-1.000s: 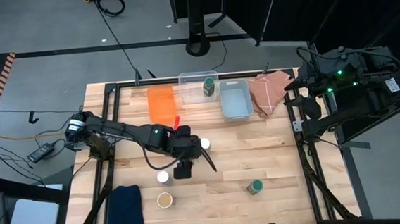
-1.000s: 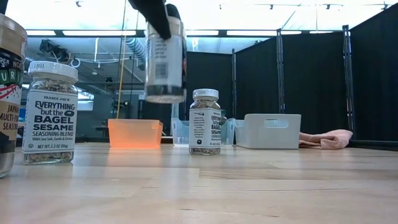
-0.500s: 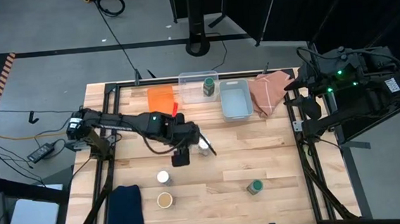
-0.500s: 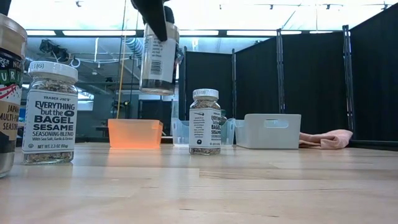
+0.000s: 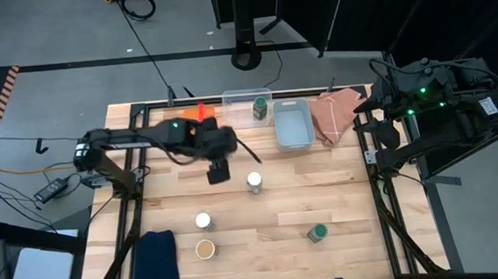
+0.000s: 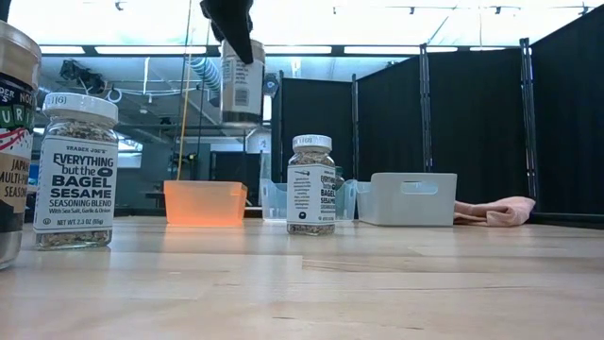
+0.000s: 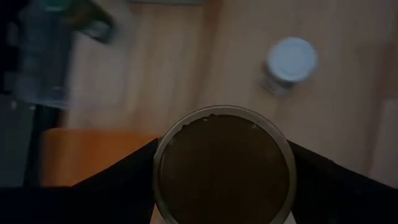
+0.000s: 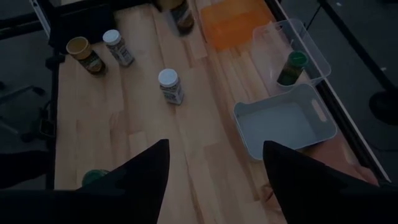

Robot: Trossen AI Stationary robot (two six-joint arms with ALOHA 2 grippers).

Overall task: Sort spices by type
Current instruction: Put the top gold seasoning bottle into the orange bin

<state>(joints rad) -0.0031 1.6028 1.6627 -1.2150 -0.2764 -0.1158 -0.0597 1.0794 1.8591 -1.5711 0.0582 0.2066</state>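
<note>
My left gripper (image 5: 219,163) hangs over the table's far half, near the orange bin (image 5: 196,115), shut on a spice jar (image 6: 243,90) with a brown round top (image 7: 224,168). One white-lidded jar (image 5: 255,182) stands mid-table. Another white-lidded jar (image 5: 203,220) and a tan-lidded jar (image 5: 206,248) stand near the front left. A green-lidded jar (image 5: 317,232) stands at the front right, and a second one (image 5: 260,109) stands inside the clear bin (image 5: 239,99). My right gripper (image 8: 214,186) waits open, high beyond the table's right edge. My left gripper pinches the jar's upper end (image 7: 163,163) between its two fingers, one on each side of the round top. The fingers (image 6: 236,38) slant down from above. The jar hangs below them, slightly tilted, lifted well clear of the table.
A pale-blue bin (image 5: 292,123) stands right of the clear bin at the far edge, with a pink cloth (image 5: 335,116) beside it. A dark blue cloth (image 5: 156,260) lies at the front left. Bare wood stretches across the table's middle and right.
My left gripper has carried the jar up and toward the table's far edge, closer to the orange bin, tipping a little as it went. The jar stays in its hold. The white-lidded jar it stood beside remains in place.
</note>
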